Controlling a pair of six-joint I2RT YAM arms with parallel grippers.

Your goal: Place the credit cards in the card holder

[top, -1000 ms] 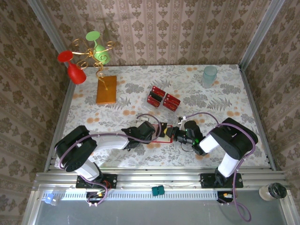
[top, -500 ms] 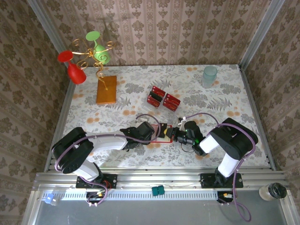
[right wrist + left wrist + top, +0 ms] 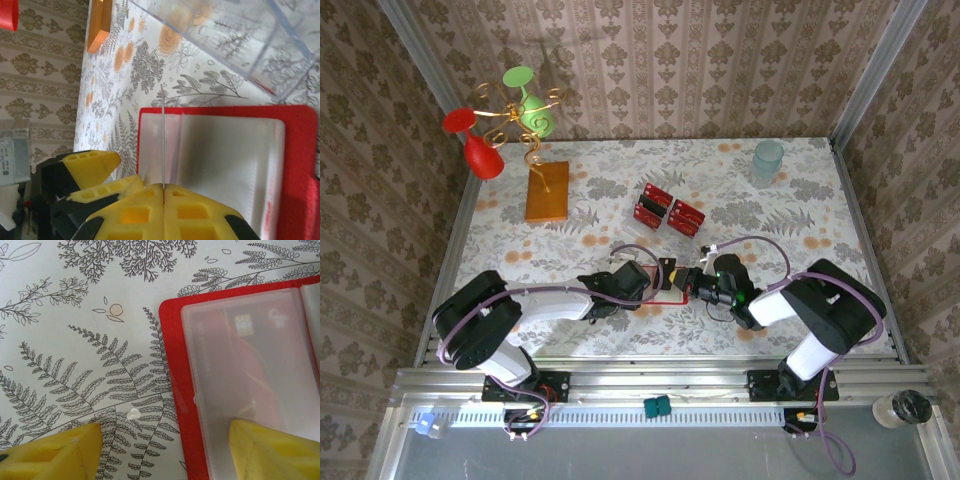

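The card holder [image 3: 665, 294] lies open on the patterned table between my two grippers. In the left wrist view its red border [image 3: 172, 365] frames a clear pocket with one red credit card [image 3: 250, 355] showing through. My left gripper [image 3: 165, 442] is open and straddles the holder's edge, one finger [image 3: 275, 450] on the pocket and the other on the cloth. My right gripper [image 3: 164, 189] is shut on a thin sheet [image 3: 163, 135] seen edge on above the holder [image 3: 295, 165]; I cannot tell whether it is a card or a pocket leaf. More credit cards [image 3: 665, 208] sit farther back.
An orange-brown slab [image 3: 547, 190] lies at the back left beside a gold stand with a red glass [image 3: 480, 150] and a green glass [image 3: 532, 110]. A pale cup [image 3: 767, 160] stands at the back right. A clear plastic box [image 3: 240, 35] lies just beyond the holder.
Both grippers have stayed at the card holder. The right arm's elbow has shifted a little to the right and nearer.
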